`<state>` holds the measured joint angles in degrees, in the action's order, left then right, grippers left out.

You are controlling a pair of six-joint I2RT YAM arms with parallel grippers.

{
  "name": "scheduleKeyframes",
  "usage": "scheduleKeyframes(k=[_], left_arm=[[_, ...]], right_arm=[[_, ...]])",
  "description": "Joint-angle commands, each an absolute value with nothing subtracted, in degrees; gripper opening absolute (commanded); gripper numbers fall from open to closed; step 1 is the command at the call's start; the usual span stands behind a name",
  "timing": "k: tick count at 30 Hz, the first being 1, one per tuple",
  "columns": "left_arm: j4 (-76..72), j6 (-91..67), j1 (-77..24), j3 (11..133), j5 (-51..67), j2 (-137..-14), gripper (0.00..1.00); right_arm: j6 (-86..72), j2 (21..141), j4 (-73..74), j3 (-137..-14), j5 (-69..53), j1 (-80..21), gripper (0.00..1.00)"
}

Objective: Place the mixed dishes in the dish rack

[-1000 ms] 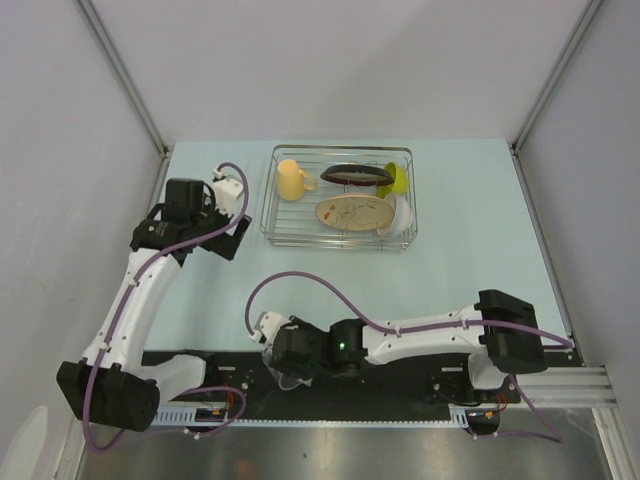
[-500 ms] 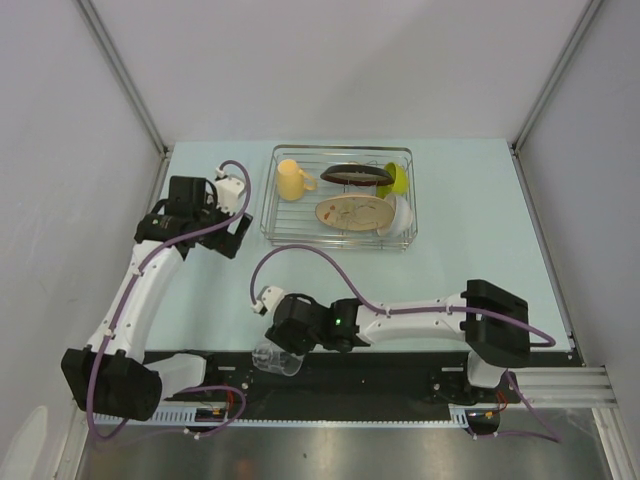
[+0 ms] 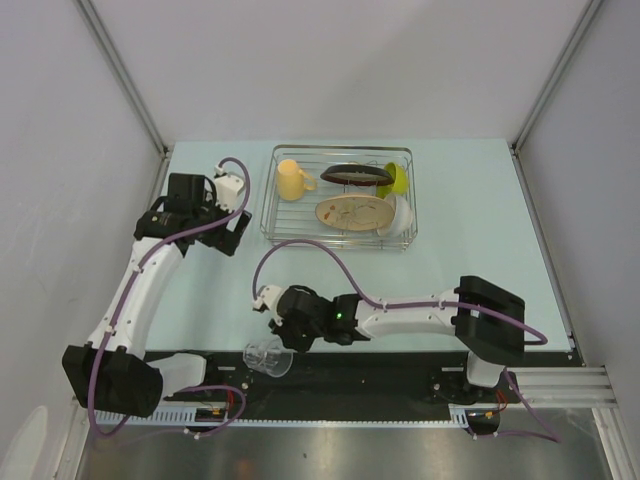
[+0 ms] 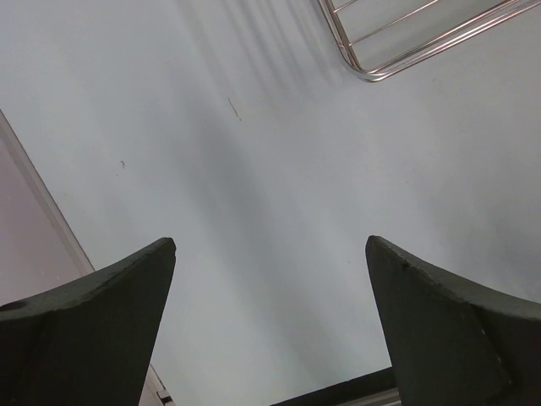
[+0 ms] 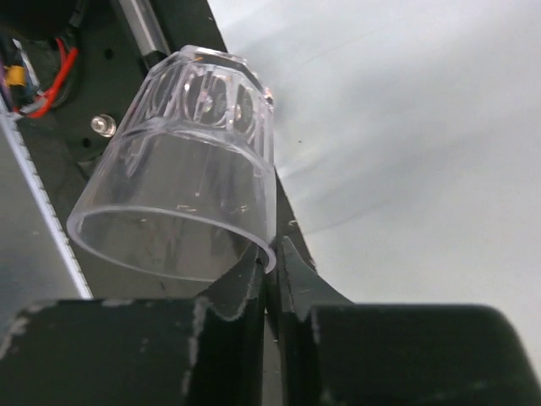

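Because the small clear faceted glass (image 5: 182, 194) is caught by one side of its rim in the right gripper (image 5: 270, 275), whose black jaws are pinched almost together on that thin wall, the coming move turns on where the rectangular silver wire dish rack (image 3: 266, 215) lies from it. In the top view that is about 1 o'clock, well apart, across the bare pale-blue table (image 3: 480, 200). The glass is over the black rail (image 3: 380, 375) at the near edge, tipped on its side, its long axis roughly along the 9-to-3 line with the base toward 9 o'clock. I cannot tell whether it rests there or is lifted. Free wire floor shows at the rack's 7 o'clock corner, below the cream-yellow mug (image 3: 291, 180). The left gripper (image 4: 270, 244), nearer the rack on its 9 o'clock side, is spread wide and holds nothing.
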<state>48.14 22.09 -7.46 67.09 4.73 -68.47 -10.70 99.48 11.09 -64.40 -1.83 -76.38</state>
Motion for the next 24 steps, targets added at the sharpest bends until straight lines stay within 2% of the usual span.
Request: scheduleKeyframes(k=[1, 3, 11, 14, 17, 22, 24], left_arm=[[47.2, 22.9, -7.0, 69.8, 5.2, -68.6, 1.00], [47.3, 22.9, -7.0, 70.0, 5.2, -68.5, 1.00], [46.8, 22.0, -6.6, 70.9, 5.4, -68.6, 1.00], [47.5, 20.7, -4.8, 74.5, 8.5, -69.0, 1.00], [49.4, 18.2, -0.4, 80.3, 17.1, -70.3, 1.00], [55.0, 15.4, 8.4, 87.8, 43.2, -73.3, 1.00], [60.4, 17.4, 9.0, 88.9, 50.9, -75.7, 1.00]], right_arm=[[-12.3, 98.2, 5.7, -64.0, -7.5, -75.2, 0.04], [-12.7, 97.8, 5.0, -63.8, -9.3, -74.4, 0.00], [-19.7, 93.2, 0.6, -60.5, -13.7, -69.5, 0.00], [-26.9, 89.0, -6.9, -55.6, -15.7, -65.9, 0.00], [-36.6, 85.0, -19.9, -49.3, -19.2, -62.7, 0.00], [-49.4, 83.6, -34.6, -44.3, -28.3, -54.7, 0.00], [-55.7, 84.7, -42.4, -43.4, -31.5, -52.4, 0.00]])
